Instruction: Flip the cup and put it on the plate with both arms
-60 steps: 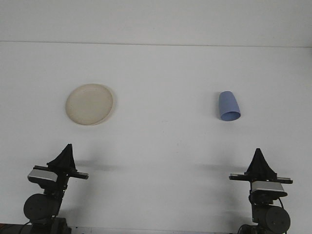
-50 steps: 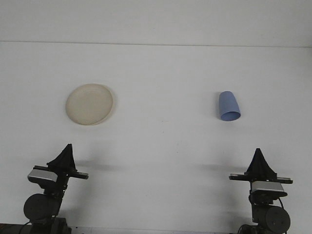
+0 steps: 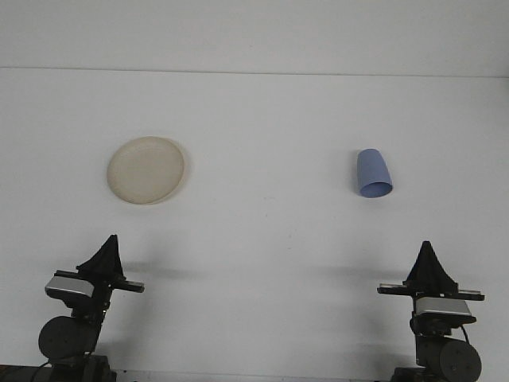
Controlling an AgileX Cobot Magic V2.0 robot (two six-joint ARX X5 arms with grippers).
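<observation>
A blue cup (image 3: 373,175) rests on the white table at the right, its wider rim end toward me; I cannot tell whether it lies on its side or stands mouth-down. A cream round plate (image 3: 146,169) lies at the left, with nothing on it. My left gripper (image 3: 110,243) sits low near the front edge, below the plate, its fingers meeting in a point, shut and holding nothing. My right gripper (image 3: 428,248) sits likewise at the front right, below the cup, shut and holding nothing. Both grippers are far from the cup and the plate.
The white table (image 3: 262,231) runs back to a pale wall, with its far edge (image 3: 254,72) showing as a thin line. The bases of both arms stand at the bottom corners.
The right gripper has shifted slightly to the right. The left gripper, cup and plate have not moved.
</observation>
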